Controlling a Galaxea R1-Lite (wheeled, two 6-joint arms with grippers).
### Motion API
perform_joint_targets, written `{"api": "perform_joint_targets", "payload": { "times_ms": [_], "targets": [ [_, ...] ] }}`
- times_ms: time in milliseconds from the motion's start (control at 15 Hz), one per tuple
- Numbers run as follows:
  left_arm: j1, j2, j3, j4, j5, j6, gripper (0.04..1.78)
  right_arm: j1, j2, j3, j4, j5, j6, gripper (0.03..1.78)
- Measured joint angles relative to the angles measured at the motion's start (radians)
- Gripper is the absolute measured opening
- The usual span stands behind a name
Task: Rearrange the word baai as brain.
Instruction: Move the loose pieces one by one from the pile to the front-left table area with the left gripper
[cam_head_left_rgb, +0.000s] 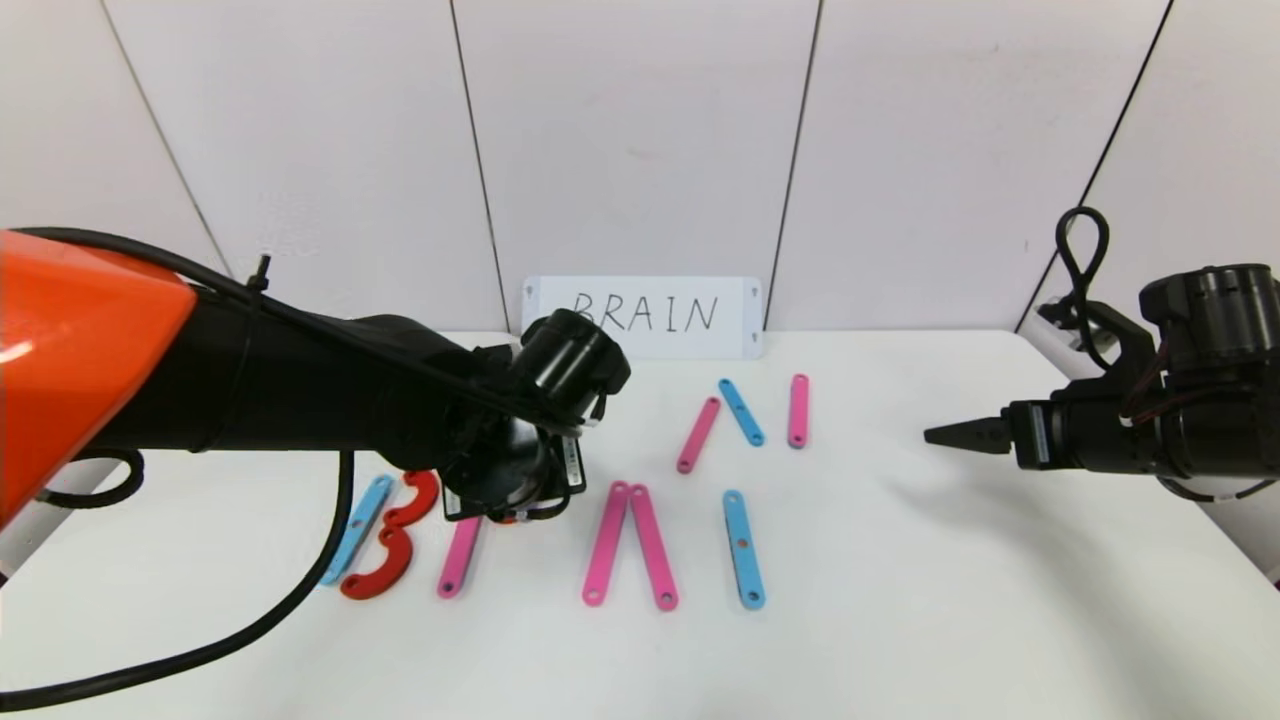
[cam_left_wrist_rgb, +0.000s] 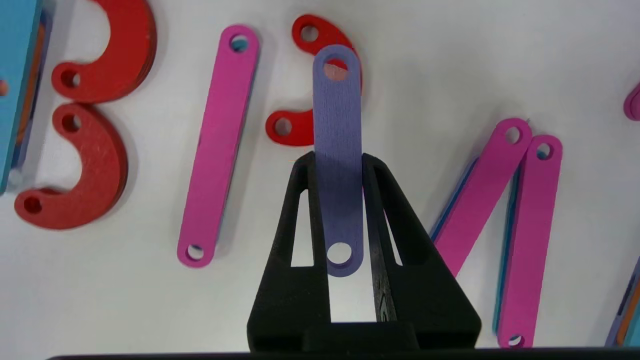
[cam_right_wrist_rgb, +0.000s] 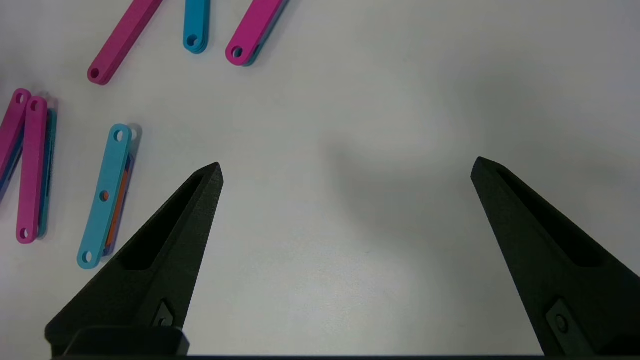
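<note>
My left tool (cam_left_wrist_rgb: 339, 162) pinches the short purple bar (cam_left_wrist_rgb: 337, 150) mid-length; it's light, stiff, slick; right tool (cam_right_wrist_rgb: 347, 170) hangs spread, idle

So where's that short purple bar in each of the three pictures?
Head view: not visible, hidden under the left wrist.
Left wrist view: purple bar, centre, clamped in the left end effector, over a red C-curve.
Right wrist view: not in it.
Shared landmark: the two pink bars meeting in a V.
</note>
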Motion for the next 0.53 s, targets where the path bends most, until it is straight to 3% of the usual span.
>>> {"api": "perform_joint_targets", "payload": {
  "times_ms": [533],
  "targets": [
    [-0.023, -0.024, 0.093, 0.032, 0.058, -0.162, 0.27, 0.010, 0.014, -0.001, -0.001, -0.007, 0.000, 1.74]
  ]
}}
